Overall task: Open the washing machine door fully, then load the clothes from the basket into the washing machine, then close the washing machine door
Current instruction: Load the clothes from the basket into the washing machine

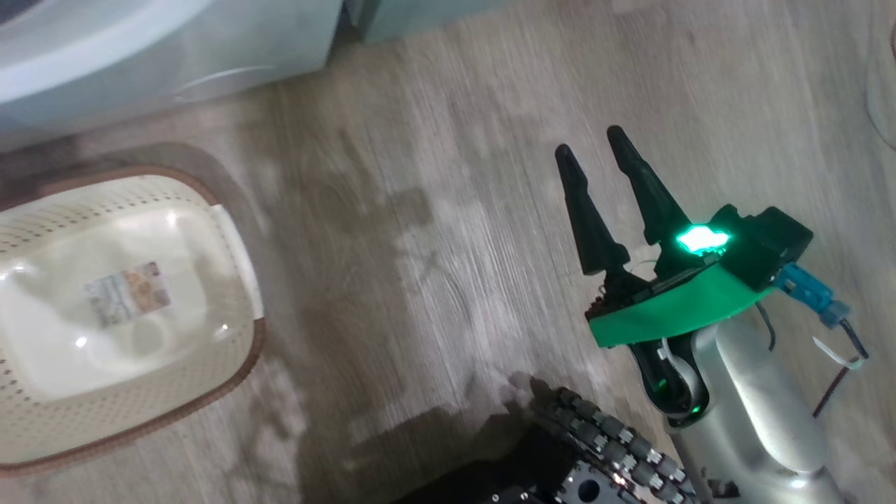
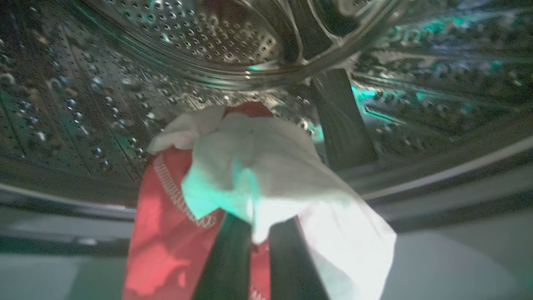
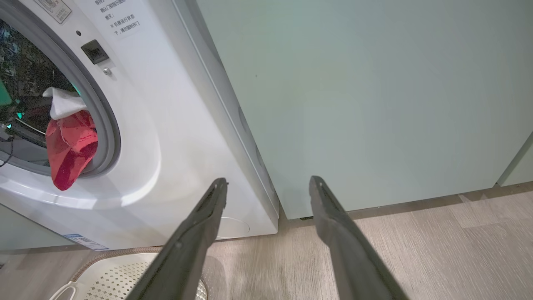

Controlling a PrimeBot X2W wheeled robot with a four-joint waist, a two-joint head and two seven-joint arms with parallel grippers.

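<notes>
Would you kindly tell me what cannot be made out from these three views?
- Head view: print on the basket label, blurred and too small.
- Left wrist view: jaw tips of the left gripper, hidden under the clothes.
- Right wrist view: most of the washing machine drum, cut off by the left edge.

The floor [image 1: 434, 140] is of pale grey-brown boards with a fine wood grain, and soft shadows lie on it. A pale green cabinet [image 3: 374, 104] with a plain flat front stands on this floor, with a dark strip under its lower edge. At its right side, a second green front [image 3: 520, 164] begins after a narrow seam.
</notes>
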